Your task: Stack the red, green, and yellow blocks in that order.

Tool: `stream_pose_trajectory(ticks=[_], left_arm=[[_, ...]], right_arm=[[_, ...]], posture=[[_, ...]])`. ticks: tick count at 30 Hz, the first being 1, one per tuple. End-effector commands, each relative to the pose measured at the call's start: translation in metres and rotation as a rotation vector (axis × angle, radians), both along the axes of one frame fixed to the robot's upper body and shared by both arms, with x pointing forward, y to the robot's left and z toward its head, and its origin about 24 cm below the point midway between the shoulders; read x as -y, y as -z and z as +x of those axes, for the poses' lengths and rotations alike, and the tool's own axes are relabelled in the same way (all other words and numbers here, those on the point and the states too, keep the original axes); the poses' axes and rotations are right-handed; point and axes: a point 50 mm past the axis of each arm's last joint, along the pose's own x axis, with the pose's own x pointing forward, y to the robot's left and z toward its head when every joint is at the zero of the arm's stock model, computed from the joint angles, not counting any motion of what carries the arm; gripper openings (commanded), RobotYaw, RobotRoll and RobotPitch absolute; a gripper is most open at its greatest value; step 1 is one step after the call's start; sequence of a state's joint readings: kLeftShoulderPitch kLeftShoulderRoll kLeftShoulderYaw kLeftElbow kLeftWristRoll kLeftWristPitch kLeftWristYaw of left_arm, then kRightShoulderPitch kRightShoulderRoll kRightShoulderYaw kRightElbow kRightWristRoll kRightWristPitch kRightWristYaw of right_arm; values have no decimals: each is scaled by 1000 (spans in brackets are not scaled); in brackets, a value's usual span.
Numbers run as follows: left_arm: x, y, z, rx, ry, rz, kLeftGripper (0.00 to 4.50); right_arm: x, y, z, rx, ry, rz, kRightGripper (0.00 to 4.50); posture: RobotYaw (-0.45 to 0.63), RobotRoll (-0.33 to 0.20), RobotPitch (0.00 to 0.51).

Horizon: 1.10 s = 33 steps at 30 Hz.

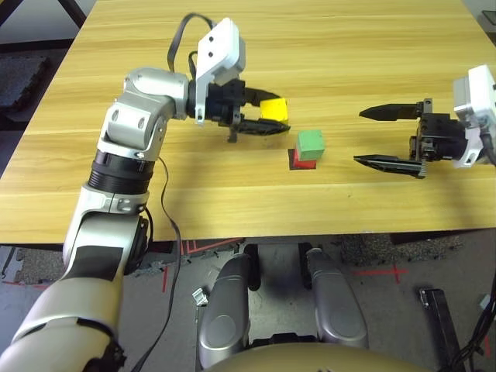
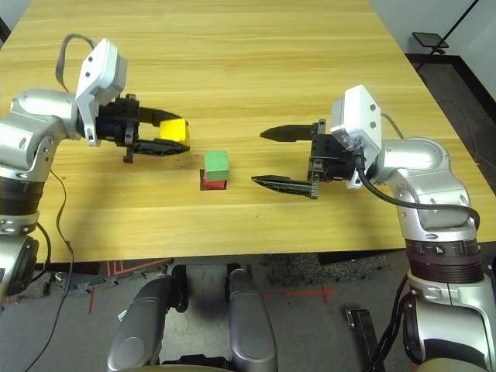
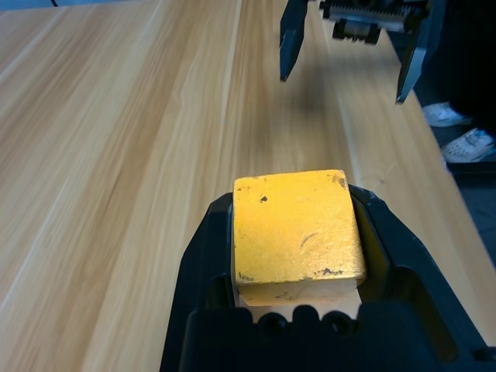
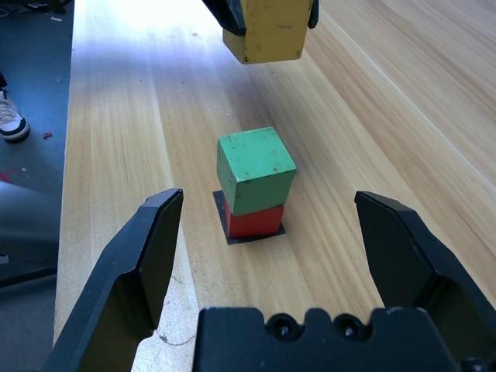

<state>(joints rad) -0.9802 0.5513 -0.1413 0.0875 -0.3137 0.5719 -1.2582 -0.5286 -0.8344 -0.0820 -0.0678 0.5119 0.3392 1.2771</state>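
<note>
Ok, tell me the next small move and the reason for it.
Probably carry the yellow block sideways until it is over the green block. The left hand holds it clear of the table, beside the stack, and green already sits on the red block.

table: light wood | black square patch | shoes: on floor

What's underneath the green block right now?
The green block sits on the red block, which rests on a flat black square patch. Only the patch's edges show; the rest is covered by the red block.
</note>
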Motion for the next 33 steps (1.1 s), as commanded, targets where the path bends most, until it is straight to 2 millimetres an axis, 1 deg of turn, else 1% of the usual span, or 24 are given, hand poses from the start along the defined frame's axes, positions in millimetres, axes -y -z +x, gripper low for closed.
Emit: stream_pose_trajectory(ticks=[1,4,7,11,15,21,33], left_arm=[[18,-8,-6,23,3,-3,2115],[24,-11,-5,52,-30,-2,2115],[28,-9,0,73,-55,10,2115],[31,-7,2,82,-56,22,2115],[40,3,-5,50,-6,45,2115],[43,7,-13,26,35,67,2115],[56,13,-14,14,44,76,2115]], right_arm=[[-1,5,0,-3,7,3,4500],[-1,5,0,-1,10,9,4500],[-2,7,-1,1,12,15,4500],[-2,7,-1,2,15,17,4500],[-1,7,-2,2,22,17,4500],[2,7,0,2,31,16,4500],[0,8,1,4,27,21,4500]], posture=[[173,79,266],[168,84,263],[166,84,259],[163,86,262],[156,83,270],[158,85,270],[158,88,273]])
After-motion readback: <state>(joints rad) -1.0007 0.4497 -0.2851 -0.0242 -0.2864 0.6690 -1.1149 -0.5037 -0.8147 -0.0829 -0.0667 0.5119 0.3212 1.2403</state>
